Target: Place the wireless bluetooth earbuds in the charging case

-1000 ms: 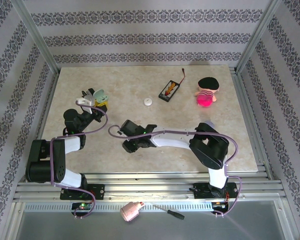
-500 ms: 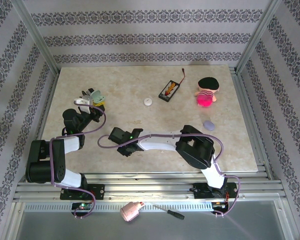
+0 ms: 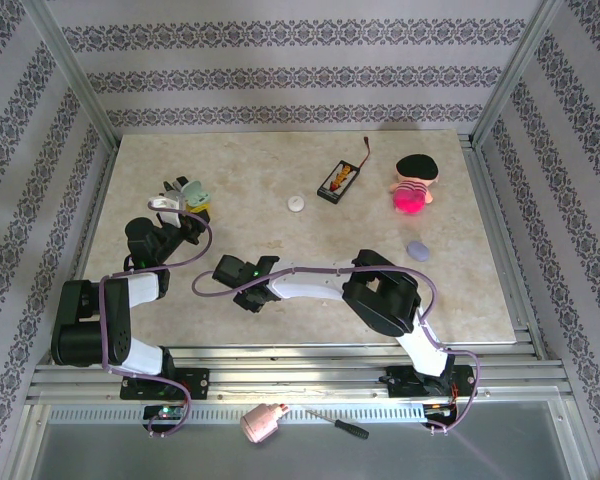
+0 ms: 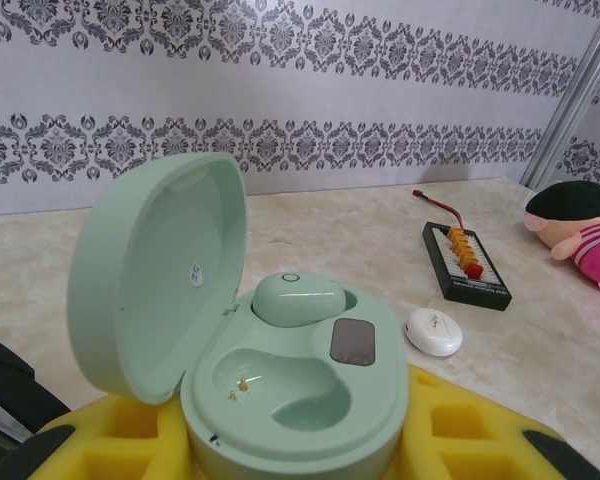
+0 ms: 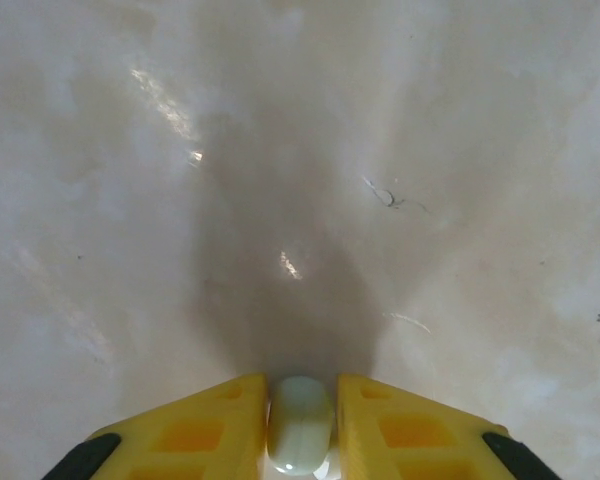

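The left end effector (image 4: 290, 455) is clamped on the bottom of the mint-green charging case (image 4: 310, 400) and keeps it level, with the lid (image 4: 155, 270) tipped back. I think it is held this way so the cups inside face up and nothing is in the way. One earbud (image 4: 298, 298) sits in the far cup. The near cup (image 4: 280, 385), with tiny gold pins, is empty. The right end effector (image 5: 300, 440) is down low over the surface (image 5: 300, 150), well apart from the case. Its yellow fingers (image 5: 205, 430) are squeezed on the other earbud (image 5: 300, 420), one on each side. The grip is tight because the bud is small and smooth and could slip. I cannot tell if it is lifted yet. I think it belongs in the empty cup.
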`<action>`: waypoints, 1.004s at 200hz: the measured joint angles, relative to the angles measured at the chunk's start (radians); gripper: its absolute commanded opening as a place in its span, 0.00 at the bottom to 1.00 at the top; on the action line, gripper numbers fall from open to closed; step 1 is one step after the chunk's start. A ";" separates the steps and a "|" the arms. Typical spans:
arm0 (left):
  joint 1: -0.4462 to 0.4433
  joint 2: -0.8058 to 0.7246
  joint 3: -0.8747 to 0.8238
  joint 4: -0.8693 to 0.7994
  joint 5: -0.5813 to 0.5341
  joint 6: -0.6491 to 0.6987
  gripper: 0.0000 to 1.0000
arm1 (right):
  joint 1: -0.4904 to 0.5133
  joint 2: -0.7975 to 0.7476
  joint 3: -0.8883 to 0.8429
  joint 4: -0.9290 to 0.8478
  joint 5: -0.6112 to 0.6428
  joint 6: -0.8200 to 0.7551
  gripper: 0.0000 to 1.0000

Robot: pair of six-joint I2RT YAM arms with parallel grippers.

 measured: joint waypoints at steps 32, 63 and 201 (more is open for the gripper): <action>0.000 0.000 0.000 0.000 0.012 0.000 0.19 | -0.016 -0.014 -0.018 0.011 -0.016 0.029 0.21; 0.000 0.010 0.000 0.006 0.024 -0.007 0.18 | -0.067 -0.082 -0.088 0.034 -0.071 0.086 0.21; -0.146 0.143 0.000 0.259 0.124 -0.058 0.18 | -0.296 -0.511 -0.369 0.328 -0.407 0.311 0.21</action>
